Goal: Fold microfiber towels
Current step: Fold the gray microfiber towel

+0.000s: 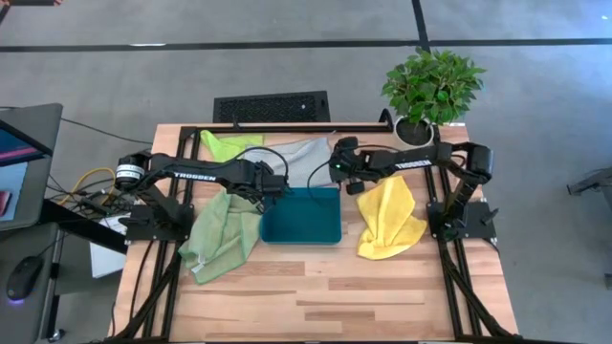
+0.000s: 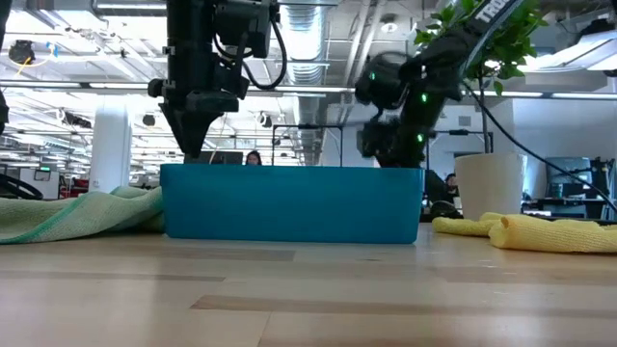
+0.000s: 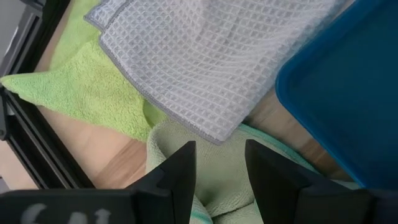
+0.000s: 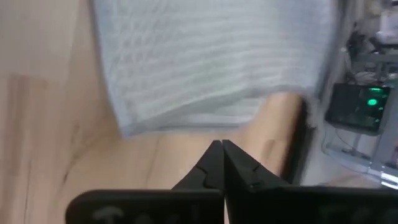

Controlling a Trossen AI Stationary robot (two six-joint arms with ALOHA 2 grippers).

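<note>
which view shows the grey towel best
Left wrist view: the grey towel is in the upper middle, weave and hem sharp. High view shows it small behind the tray; right wrist view blurs it; low view hides it.

We are seeing a waffle-weave grey towel [image 3: 211, 62], a fluffy lime green towel [image 3: 93, 93], a smooth matt teal tray [image 3: 348, 93], and a planked wooden tabletop [image 1: 335, 296].
</note>
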